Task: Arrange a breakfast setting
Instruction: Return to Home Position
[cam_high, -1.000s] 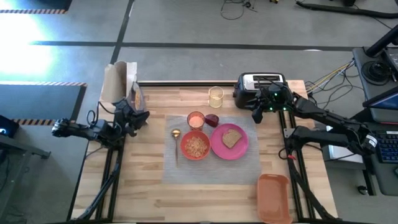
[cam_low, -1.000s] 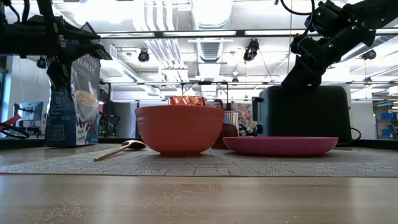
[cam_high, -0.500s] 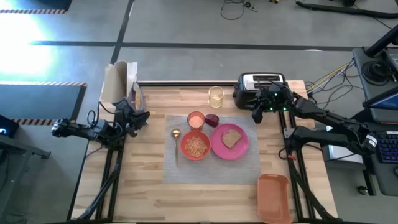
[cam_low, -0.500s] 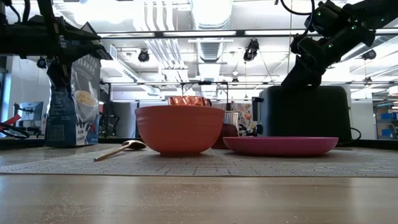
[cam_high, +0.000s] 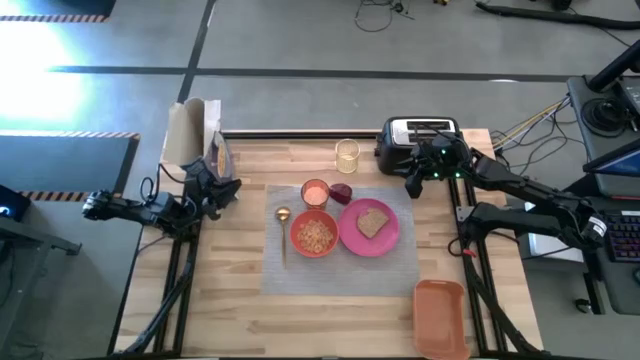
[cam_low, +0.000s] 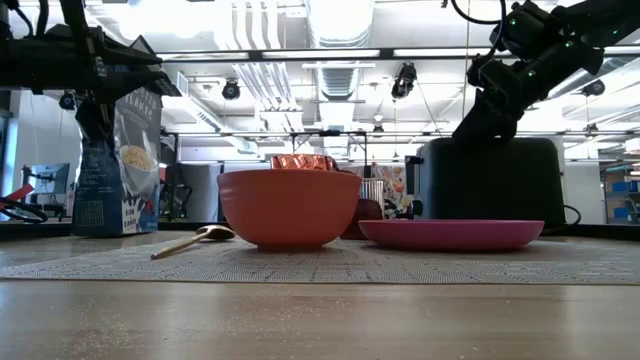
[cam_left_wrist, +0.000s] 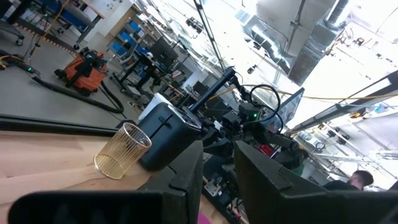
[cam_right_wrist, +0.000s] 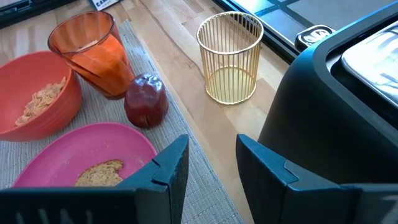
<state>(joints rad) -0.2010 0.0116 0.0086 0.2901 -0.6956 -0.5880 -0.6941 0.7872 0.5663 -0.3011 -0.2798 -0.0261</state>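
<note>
High view: we see the pink plate with toast at centre. The bowl sits left of it and the spoon further left, with the cup and fruit just above. The left gripper hangs at the left edge of the desk. The right gripper hangs upper right, beside the toaster.

Low view: we cannot read the lettering on the bag.

Left wrist view: the fingers stand apart.

Right wrist view: the fingers stand apart, empty.

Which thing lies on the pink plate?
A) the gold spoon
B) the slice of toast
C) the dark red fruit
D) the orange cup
B: the high view shows the toast slice lying on the pink plate, while the gold spoon, the red fruit and the orange cup are off it, on the gray mat.
</note>
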